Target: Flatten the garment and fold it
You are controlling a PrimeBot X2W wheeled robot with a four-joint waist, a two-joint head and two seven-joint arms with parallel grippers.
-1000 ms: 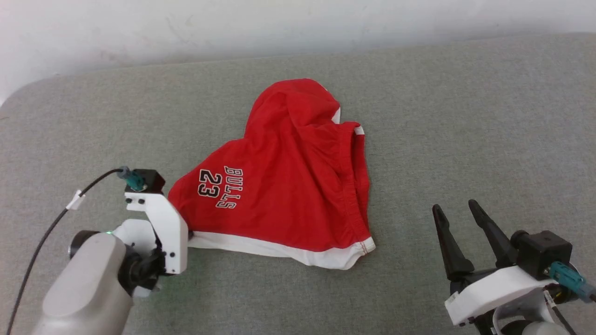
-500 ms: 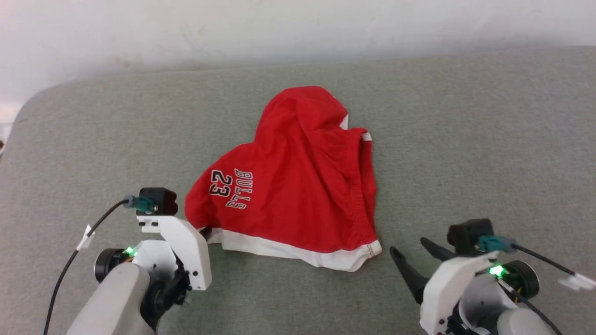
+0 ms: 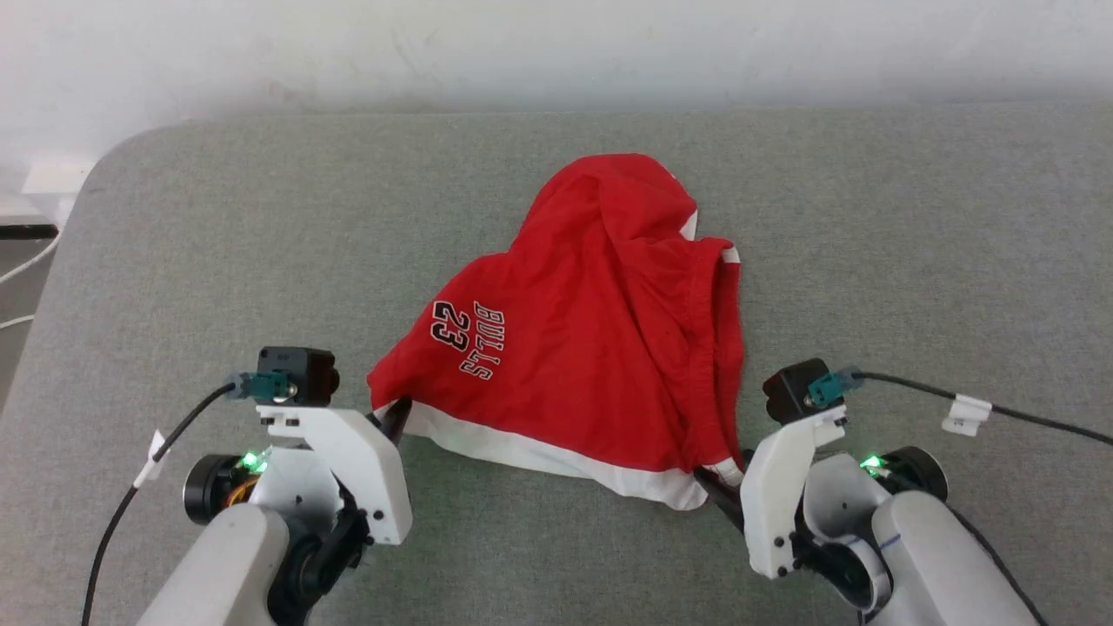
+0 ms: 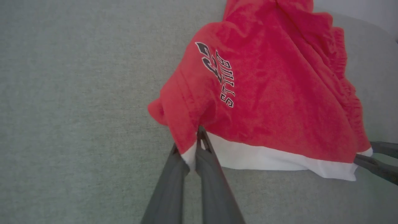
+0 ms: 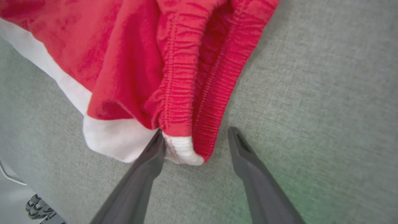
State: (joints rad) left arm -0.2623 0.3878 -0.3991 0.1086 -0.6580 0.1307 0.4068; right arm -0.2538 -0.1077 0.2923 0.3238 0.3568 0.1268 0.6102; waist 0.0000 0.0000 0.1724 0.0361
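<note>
The garment (image 3: pixel 600 348), red shorts with a white hem band and a "BULLS 23" print, lies crumpled on the grey surface. My left gripper (image 4: pixel 196 146) is shut on the hem's left corner, pinching white band and red cloth; in the head view the same gripper (image 3: pixel 396 417) sits at that corner. My right gripper (image 5: pixel 194 141) stands open around the hem's right corner, where the gathered red waistband (image 5: pixel 183 93) meets the white band; one finger touches the cloth, the other is apart from it. In the head view the right gripper (image 3: pixel 717 487) is largely hidden by its white mount.
The grey fabric surface (image 3: pixel 913 261) stretches wide to either side of the shorts. A pale wall (image 3: pixel 522 52) runs along its far edge. The surface's rounded left corner (image 3: pixel 104 165) shows, with floor and cables beyond it.
My left gripper has shut on the hem's left corner. My right arm has come in from the right to the hem's right corner, still open. The camera has shifted too.
</note>
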